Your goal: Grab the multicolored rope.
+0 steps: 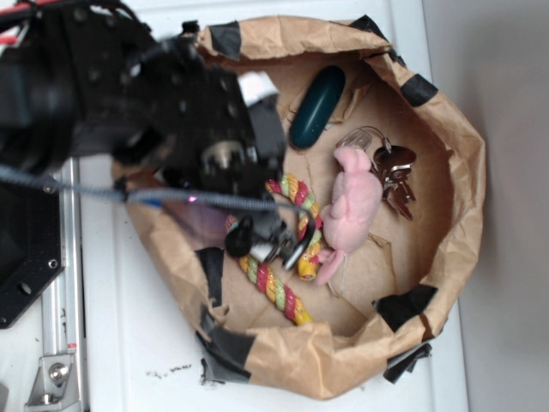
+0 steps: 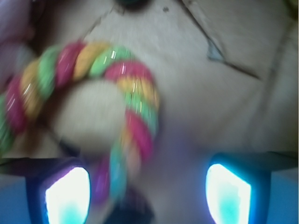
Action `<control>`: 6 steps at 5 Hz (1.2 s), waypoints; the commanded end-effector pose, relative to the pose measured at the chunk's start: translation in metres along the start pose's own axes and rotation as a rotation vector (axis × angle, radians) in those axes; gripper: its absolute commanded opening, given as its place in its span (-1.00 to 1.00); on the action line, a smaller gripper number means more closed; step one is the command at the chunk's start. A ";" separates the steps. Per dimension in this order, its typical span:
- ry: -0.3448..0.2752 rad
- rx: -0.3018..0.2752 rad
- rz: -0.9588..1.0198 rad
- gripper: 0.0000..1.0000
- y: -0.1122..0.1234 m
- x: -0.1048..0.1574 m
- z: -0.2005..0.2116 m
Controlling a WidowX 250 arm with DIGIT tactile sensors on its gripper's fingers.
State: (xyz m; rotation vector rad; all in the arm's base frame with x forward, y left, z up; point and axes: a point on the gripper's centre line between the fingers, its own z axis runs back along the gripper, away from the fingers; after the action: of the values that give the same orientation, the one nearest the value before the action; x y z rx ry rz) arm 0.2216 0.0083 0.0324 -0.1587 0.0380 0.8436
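From my exterior view, the black arm (image 1: 129, 94) fills the left and hides part of the multicolored rope (image 1: 279, 283), which lies bent in a U on the floor of the brown paper nest (image 1: 455, 154), with the gripper (image 1: 270, 245) just above it. To the rope's right, touching it, lies the pink plush toy (image 1: 353, 202), then the keys (image 1: 395, 176); a dark green oval case (image 1: 317, 107) sits above. My blurred wrist view shows the fingers (image 2: 67, 198) spread apart, one rope strand running down between them.

Blurred multicolored rope (image 2: 122, 93) curving over brown paper (image 2: 219, 102), one leg between spread end effector (image 2: 147, 196) fingers (image 2: 67, 196)
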 end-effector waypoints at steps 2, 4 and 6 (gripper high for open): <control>-0.005 -0.028 -0.001 1.00 -0.012 0.026 -0.021; -0.032 0.060 -0.092 -1.00 -0.018 0.020 -0.037; -0.007 0.092 -0.212 -1.00 -0.023 0.021 -0.043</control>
State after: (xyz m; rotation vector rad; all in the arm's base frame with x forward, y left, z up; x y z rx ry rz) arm 0.2601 -0.0020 0.0075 -0.0781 0.0254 0.6445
